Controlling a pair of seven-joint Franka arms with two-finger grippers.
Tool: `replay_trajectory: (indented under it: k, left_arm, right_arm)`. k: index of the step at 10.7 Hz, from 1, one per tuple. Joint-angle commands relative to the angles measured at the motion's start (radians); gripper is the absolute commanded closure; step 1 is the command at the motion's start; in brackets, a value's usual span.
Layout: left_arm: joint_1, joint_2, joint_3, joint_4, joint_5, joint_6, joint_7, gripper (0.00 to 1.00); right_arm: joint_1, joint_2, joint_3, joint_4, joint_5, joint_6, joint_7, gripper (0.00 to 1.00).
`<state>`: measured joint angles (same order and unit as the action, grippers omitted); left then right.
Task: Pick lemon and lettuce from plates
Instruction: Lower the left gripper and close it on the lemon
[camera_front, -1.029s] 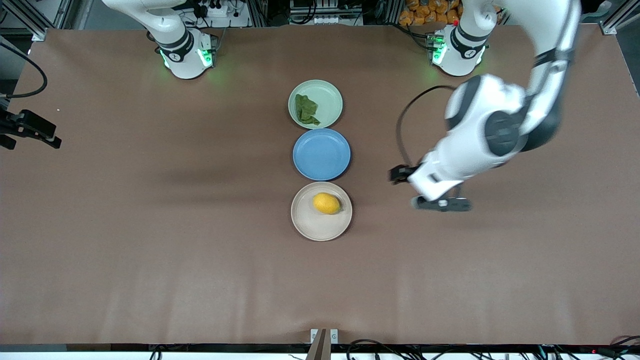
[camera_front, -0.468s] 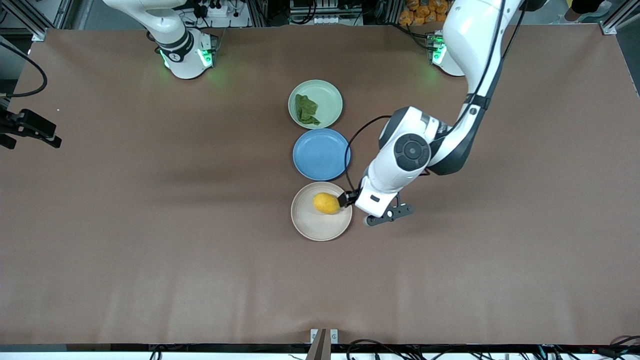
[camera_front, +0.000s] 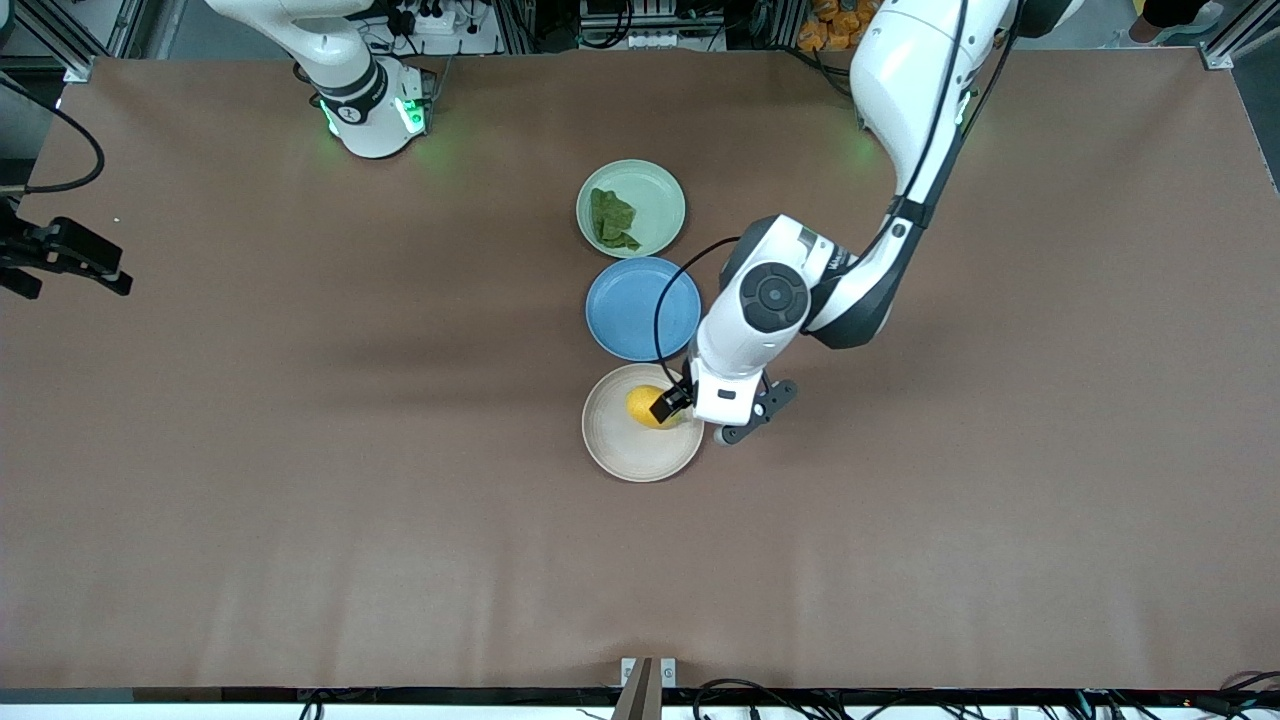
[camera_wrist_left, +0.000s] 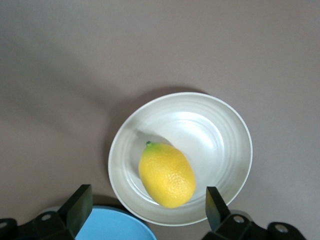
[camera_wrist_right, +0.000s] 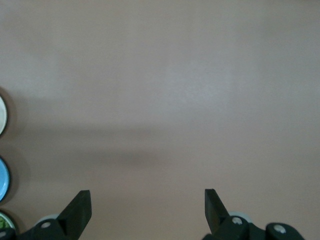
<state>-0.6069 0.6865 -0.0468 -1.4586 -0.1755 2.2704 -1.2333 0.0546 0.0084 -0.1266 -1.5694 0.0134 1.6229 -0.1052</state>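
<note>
Left hand (camera_wrist_left: 145, 207) hangs spread above the lemon (camera_wrist_left: 166, 174).

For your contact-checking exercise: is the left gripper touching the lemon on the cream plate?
Apart. The left wrist view shows the left gripper open, its fingers spread wide of the lemon, with plate showing between.

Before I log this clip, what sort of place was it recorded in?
Most likely a robotics lab: a brown-covered table framed by aluminium rails, with cables and power strips along its edge. The left gripper hangs open over the lemon on the cream-white plate.
</note>
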Motion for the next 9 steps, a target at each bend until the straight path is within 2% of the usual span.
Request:
replay_trajectory:
  k: [1,4,6,8,9]
  left_arm:
    - [-0.034,0.06,0.013,0.03,0.007,0.096,-0.141,0.0]
    - [-0.068,0.132,0.018,0.03,0.008,0.221,-0.21,0.0]
    - [-0.071,0.162,0.019,0.03,0.01,0.242,-0.209,0.0]
    - [-0.085,0.185,0.03,0.03,0.011,0.265,-0.209,0.0]
    - [-0.115,0.188,0.06,0.027,0.043,0.29,-0.21,0.0]
  right_arm:
    - [0.014,-0.047,0.066,-0.006,0.011,-0.052,0.096,0.0]
    - [0.028,-0.062,0.132,-0.006,0.011,-0.092,0.165,0.0]
    - [0.059,-0.068,0.211,-0.008,0.01,-0.121,0.293,0.0]
    - [0.06,-0.068,0.324,-0.009,0.011,-0.15,0.398,0.0]
    - [0.062,-0.068,0.375,-0.009,0.011,-0.161,0.471,0.0]
